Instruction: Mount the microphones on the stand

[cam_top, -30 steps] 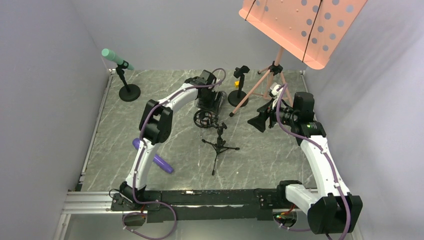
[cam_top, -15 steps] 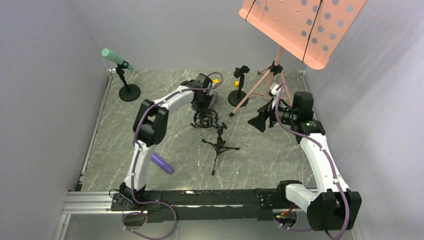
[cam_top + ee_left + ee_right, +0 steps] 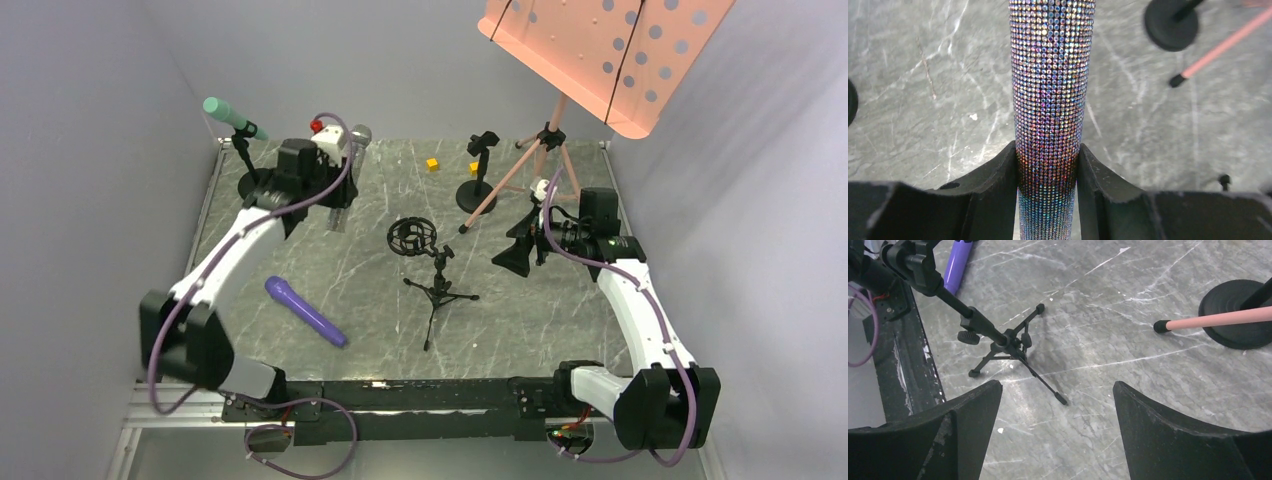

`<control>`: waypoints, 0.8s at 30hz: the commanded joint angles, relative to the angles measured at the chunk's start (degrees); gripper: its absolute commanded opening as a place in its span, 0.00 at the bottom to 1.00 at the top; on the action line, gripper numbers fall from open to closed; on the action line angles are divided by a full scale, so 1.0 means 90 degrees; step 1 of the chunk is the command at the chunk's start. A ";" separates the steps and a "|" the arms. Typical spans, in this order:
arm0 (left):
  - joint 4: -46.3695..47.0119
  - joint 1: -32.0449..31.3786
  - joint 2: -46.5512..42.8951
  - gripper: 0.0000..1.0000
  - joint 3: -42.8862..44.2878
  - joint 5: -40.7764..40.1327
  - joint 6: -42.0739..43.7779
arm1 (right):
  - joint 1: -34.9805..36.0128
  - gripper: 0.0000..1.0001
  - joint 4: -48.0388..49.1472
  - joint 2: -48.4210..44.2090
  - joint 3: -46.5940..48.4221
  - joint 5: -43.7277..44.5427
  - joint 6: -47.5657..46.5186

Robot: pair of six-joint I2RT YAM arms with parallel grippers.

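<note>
- Glittery microphone (image 3: pixel 1053 100): rhinestone-studded cylinder, clamped between the black jaws of the left gripper (image 3: pixel 1048 172).
- Right gripper (image 3: pixel 1057 400): spread wide, empty.
- Smooth purple microphone (image 3: pixel 305 311): eight o'clock of the tripod stand (image 3: pixel 440 285).

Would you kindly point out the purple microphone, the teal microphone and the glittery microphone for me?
purple microphone (image 3: pixel 307 313), top external view, middle of its barrel.
teal microphone (image 3: pixel 232 118), top external view, middle of its body.
glittery microphone (image 3: pixel 1050 100), left wrist view, middle of its sparkling barrel.
</note>
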 commanded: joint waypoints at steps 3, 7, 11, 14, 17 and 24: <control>0.1851 -0.0111 -0.2302 0.01 -0.1899 0.0971 -0.0254 | -0.0023 0.88 -0.0406 -0.0186 0.0472 -0.0105 -0.0679; 0.2991 -0.0134 -0.3483 0.01 -0.2983 0.2142 -0.0894 | -0.0023 0.88 -0.1819 0.0128 0.1640 -0.0332 -0.1351; 0.3855 -0.0468 -0.4263 0.01 -0.3679 0.2463 -0.1550 | -0.0005 0.89 -0.3097 0.0591 0.3130 -0.0804 -0.1587; 0.4163 -0.0959 -0.4518 0.01 -0.3674 0.2286 -0.1718 | 0.0209 0.91 -0.3358 0.0775 0.3823 -0.1248 -0.1179; 0.4359 -0.1380 -0.4540 0.01 -0.3500 0.2136 -0.1883 | 0.0750 0.94 -0.2753 0.0735 0.4109 -0.1322 -0.0309; 0.5215 -0.2309 -0.4310 0.01 -0.3415 0.1580 -0.2234 | 0.1829 0.99 -0.0679 0.0557 0.4214 -0.1145 0.2127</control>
